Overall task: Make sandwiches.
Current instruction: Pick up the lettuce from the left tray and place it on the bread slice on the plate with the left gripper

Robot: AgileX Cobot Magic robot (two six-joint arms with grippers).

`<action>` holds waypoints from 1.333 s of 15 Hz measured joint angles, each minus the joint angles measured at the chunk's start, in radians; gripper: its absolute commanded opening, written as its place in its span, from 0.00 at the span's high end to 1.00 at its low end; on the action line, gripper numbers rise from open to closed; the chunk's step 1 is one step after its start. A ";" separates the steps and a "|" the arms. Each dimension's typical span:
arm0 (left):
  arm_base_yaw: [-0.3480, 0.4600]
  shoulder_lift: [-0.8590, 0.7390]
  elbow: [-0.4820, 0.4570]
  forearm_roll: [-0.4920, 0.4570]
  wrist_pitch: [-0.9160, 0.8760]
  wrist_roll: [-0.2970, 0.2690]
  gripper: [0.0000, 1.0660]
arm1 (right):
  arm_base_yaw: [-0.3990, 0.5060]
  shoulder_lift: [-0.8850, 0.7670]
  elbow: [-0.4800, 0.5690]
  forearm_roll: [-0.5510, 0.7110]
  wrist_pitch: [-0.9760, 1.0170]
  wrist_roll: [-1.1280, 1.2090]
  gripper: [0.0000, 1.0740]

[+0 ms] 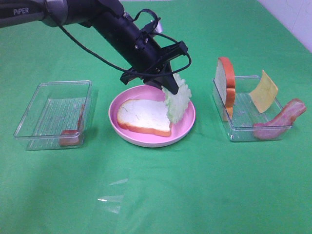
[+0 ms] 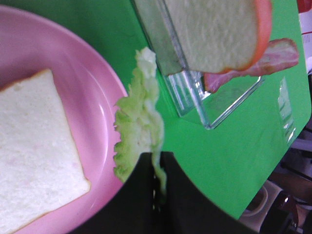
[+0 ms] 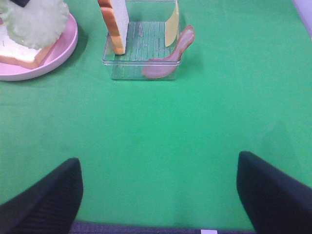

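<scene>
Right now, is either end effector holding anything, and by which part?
Left end effector grips the lettuce leaf at its top edge; it hangs over the plate. Right end effector: open, empty.

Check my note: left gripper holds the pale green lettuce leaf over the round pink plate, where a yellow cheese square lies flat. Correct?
No. A white bread slice with orange-brown crust lies flat on the round pink plate, per the exterior high view; the yellow cheese square leans in the right clear plastic tray. The rest holds.
</scene>
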 measured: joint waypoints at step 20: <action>0.042 0.028 -0.007 0.209 0.039 -0.180 0.05 | 0.000 0.000 0.000 0.000 0.000 0.000 0.21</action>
